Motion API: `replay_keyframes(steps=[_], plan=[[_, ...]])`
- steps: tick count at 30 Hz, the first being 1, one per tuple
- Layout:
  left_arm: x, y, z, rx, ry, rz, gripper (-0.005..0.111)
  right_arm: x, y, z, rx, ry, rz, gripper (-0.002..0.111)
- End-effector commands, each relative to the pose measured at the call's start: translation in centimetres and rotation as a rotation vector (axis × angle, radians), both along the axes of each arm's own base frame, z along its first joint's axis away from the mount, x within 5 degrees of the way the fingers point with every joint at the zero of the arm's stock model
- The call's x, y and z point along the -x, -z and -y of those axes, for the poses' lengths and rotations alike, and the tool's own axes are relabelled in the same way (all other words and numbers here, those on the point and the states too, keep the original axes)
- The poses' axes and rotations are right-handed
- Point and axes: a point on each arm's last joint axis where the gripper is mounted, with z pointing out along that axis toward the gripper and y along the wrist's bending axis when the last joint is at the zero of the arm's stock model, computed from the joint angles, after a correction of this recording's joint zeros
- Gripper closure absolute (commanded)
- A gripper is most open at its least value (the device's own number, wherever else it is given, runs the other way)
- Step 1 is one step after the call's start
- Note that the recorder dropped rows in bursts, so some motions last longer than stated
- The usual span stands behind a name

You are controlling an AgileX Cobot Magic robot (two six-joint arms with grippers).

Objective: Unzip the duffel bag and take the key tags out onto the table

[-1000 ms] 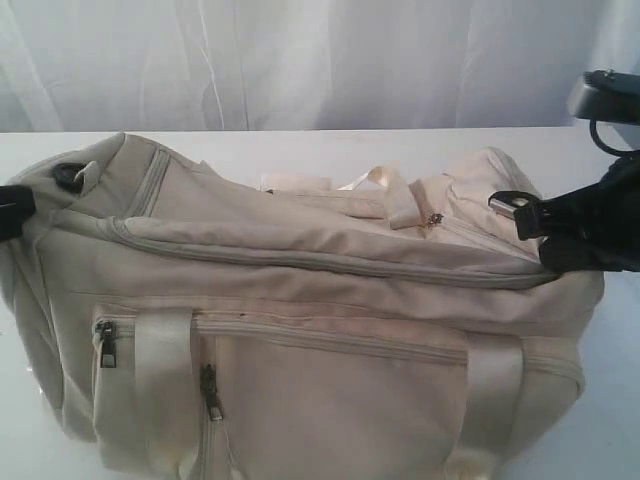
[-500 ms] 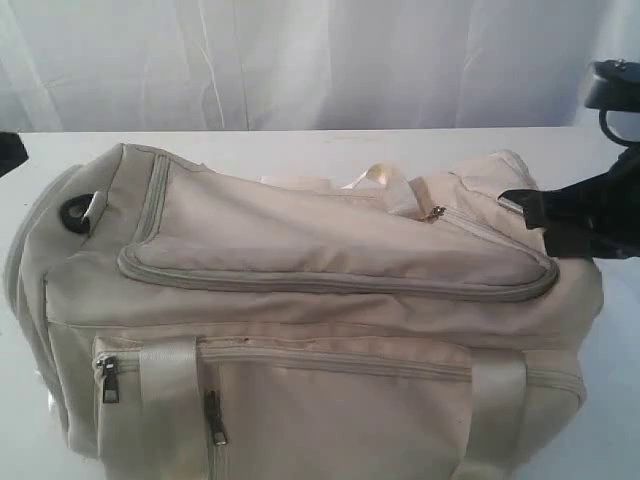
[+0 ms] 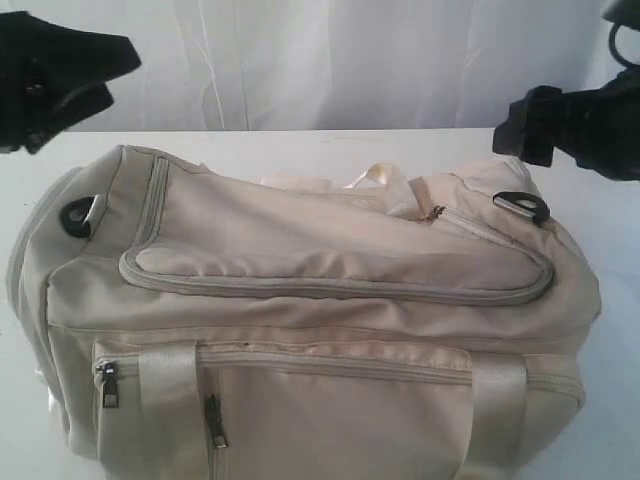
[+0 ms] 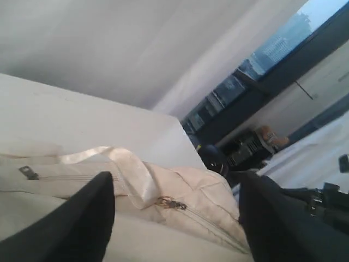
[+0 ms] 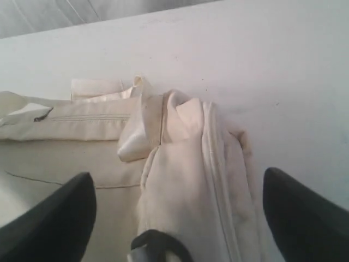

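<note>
in the exterior view, the cream duffel bag is seen lying on the white table and filling most of the frame. its top zipper is run shut around the lid panel, and the front pocket pulls are drawn closed as well. the key tags are not seen anywhere and are judged to be inside. the left end effector is held in the air above the bag's left end. the right end effector is held above its right end, near a dark strap ring. the fabric is touched by neither.

in the left wrist view, the fingers are seen spread wide with nothing pinched. a webbing handle and a small metal zipper pull are seen on the bag's top beneath the gap.

in the right wrist view, the fingers are likewise spread wide and empty. the bag's end is seen under them, with bare table beside it.

the unzipping is judged not yet begun, and the step in hand is the approach to a pull. for the next move, one end effector would need to be lowered onto the small pull tab and closed on it squarely. the bag would need to be steadied by the other, so that the slider is drawn along its track and the bag is not dragged.
</note>
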Motion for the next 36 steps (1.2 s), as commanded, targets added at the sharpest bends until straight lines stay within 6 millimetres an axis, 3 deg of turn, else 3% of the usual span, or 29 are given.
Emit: replay_keyframes(steps=[1, 7, 15, 17, 21, 24, 25, 32, 36], plan=[[-1.6, 0.5, 4.4, -0.030, 0.146, 0.002, 0.039, -2.2, 1.8, -1.9, 0.047, -0.081, -0.064, 0.031], [-4.3, 1.7, 10.7, -0.105, 0.231, -0.026, 0.039, -5.1, 4.1, -4.2, 0.087, -0.134, -0.134, 0.036], [-7.8, 3.4, 16.0, -0.119, 0.298, -0.049, 0.039, -6.3, 6.5, -4.1, 0.225, -0.181, -0.160, 0.046], [-8.3, 3.9, 17.0, -0.121, 0.309, -0.052, 0.039, -6.3, 6.6, -3.9, 0.268, -0.197, -0.148, 0.054], [-9.1, 4.3, 18.8, -0.120, 0.336, -0.043, 0.039, -6.5, 6.5, -3.8, 0.295, -0.203, -0.127, 0.083], [-9.4, 4.7, 19.8, -0.152, 0.363, -0.022, 0.039, -6.8, 6.1, -3.8, 0.287, -0.190, -0.087, 0.105], [-9.3, 4.8, 20.1, -0.157, 0.375, -0.018, 0.040, -7.0, 5.8, -3.9, 0.284, -0.189, -0.077, 0.108], [-8.5, 5.6, 22.2, -0.242, 0.432, 0.028, 0.044, -7.1, 1.6, -3.9, 0.237, -0.159, 0.042, 0.108], [-8.6, 6.6, 22.4, -0.441, 0.430, 0.148, 0.044, -6.3, 0.1, -3.6, 0.231, -0.161, 0.070, 0.108]])
